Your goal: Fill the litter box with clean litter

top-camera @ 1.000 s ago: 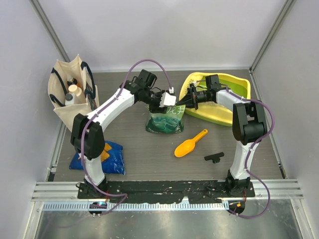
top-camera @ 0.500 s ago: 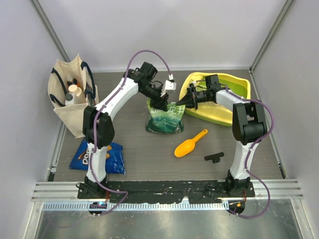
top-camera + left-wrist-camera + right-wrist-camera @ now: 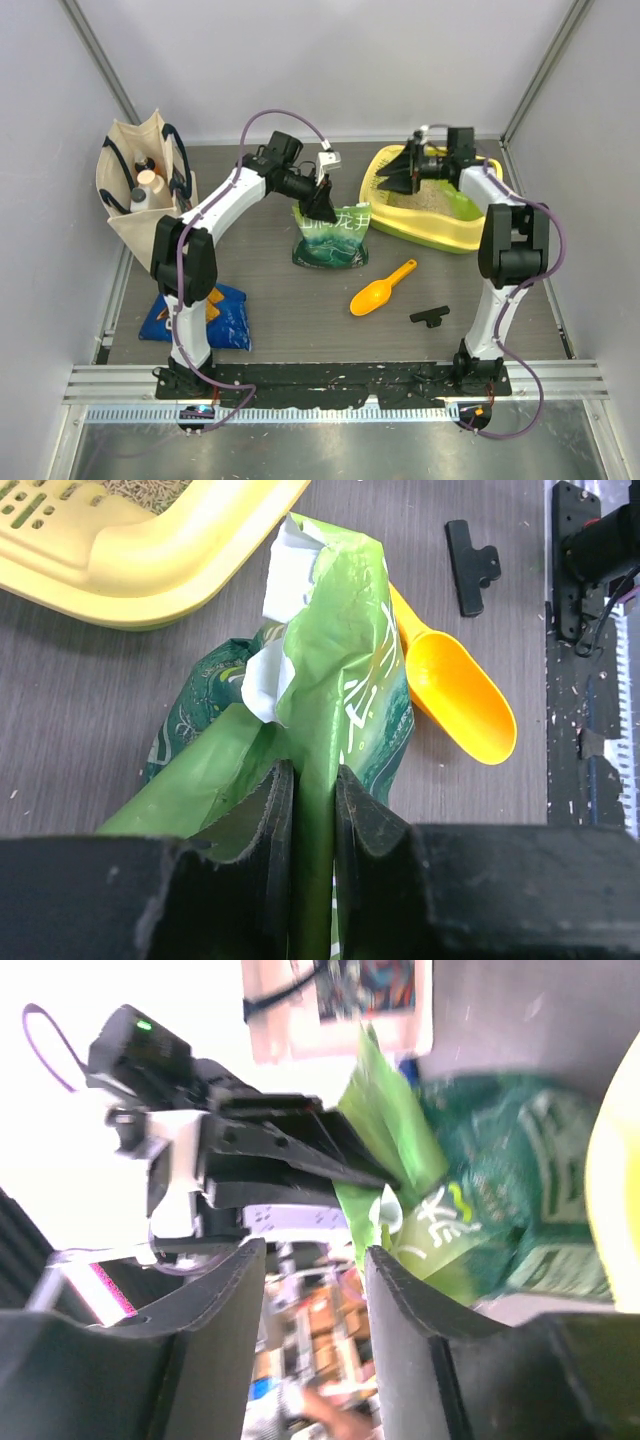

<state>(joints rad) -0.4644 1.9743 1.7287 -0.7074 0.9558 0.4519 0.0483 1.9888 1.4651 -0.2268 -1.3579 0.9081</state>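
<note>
Fill: partway, judged | litter box (image 3: 445, 238) far right of table | clean litter (image 3: 432, 203) covers part of basin floor, depth unclear | left gripper (image 3: 313, 780) clamped on top of green pouch (image 3: 332, 240), which stands beside the box | right gripper (image 3: 315, 1250) over grate end, fingers apart, empty | left to do: probably more pouring

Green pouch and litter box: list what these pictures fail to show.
- Inside the green pouch: opaque walls, every view.
- Its mouth, top view: left gripper covers it.
- Part of litter box basin, top view: right gripper and arm overhang.
- Right wrist view: background blurred.
</note>
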